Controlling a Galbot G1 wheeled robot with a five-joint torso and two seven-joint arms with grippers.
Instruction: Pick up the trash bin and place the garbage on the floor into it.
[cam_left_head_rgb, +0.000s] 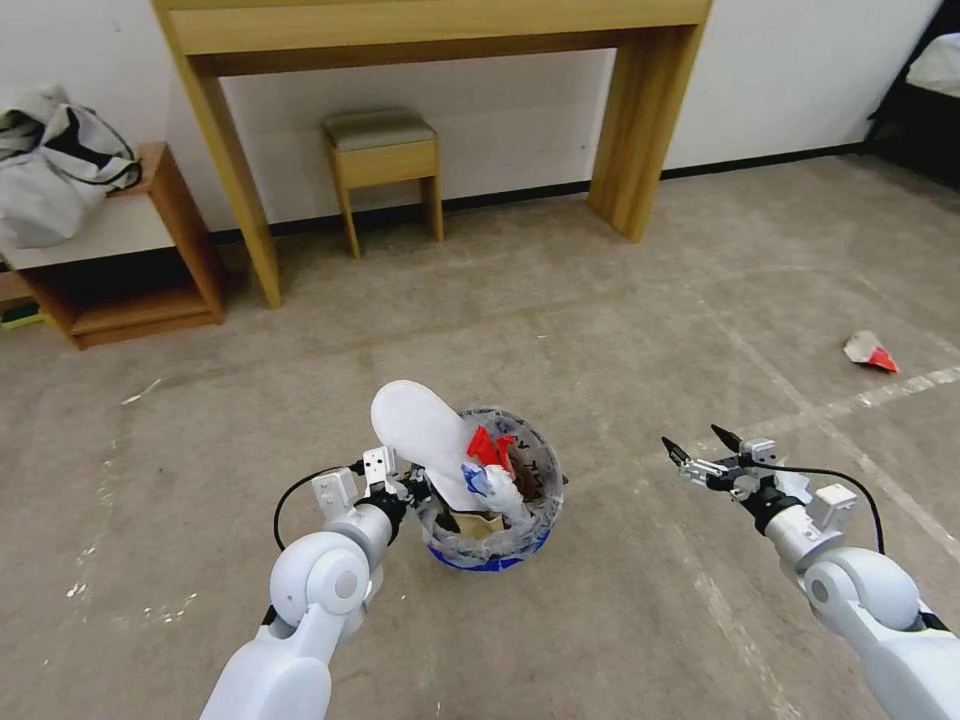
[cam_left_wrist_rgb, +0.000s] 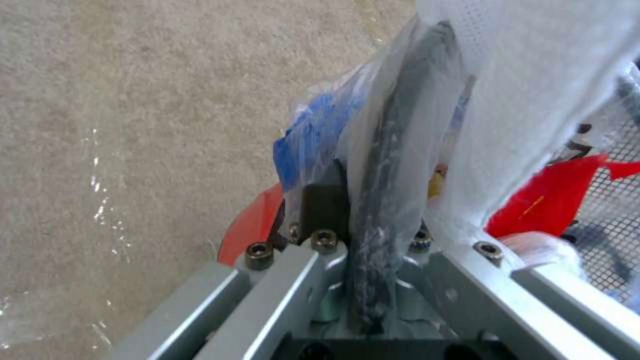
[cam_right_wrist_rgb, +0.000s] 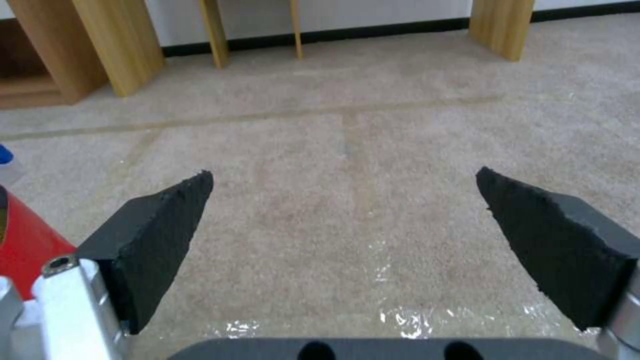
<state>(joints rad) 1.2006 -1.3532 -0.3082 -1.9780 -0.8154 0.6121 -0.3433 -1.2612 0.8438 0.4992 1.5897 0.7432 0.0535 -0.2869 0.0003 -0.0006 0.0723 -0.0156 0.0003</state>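
The trash bin (cam_left_head_rgb: 541, 470), red with a blue band and a clear bag lining, hangs just above the floor in front of me. My left gripper (cam_left_head_rgb: 413, 497) is shut on its near-left rim; in the left wrist view the gripper (cam_left_wrist_rgb: 373, 200) pinches the dark rim (cam_left_wrist_rgb: 400, 125) and the plastic. Inside the bin stand a white slipper (cam_left_head_rgb: 420, 430), a red wrapper (cam_left_head_rgb: 490, 446), white-blue paper (cam_left_head_rgb: 478, 480) and brown paper (cam_left_head_rgb: 482, 524). One piece of garbage (cam_left_head_rgb: 869, 351), white and red, lies on the floor far right. My right gripper (cam_left_head_rgb: 693, 438) (cam_right_wrist_rgb: 343, 175) hovers open and holds nothing, to the right of the bin, whose red wall (cam_right_wrist_rgb: 27, 245) shows beside it.
A wooden desk (cam_left_head_rgb: 430, 30) stands against the far wall with a stool (cam_left_head_rgb: 384, 160) under it. A low shelf (cam_left_head_rgb: 130, 270) at the left holds a grey-white bag (cam_left_head_rgb: 55, 160). Dark furniture (cam_left_head_rgb: 925, 110) stands at the far right. Open carpet lies ahead and to the right.
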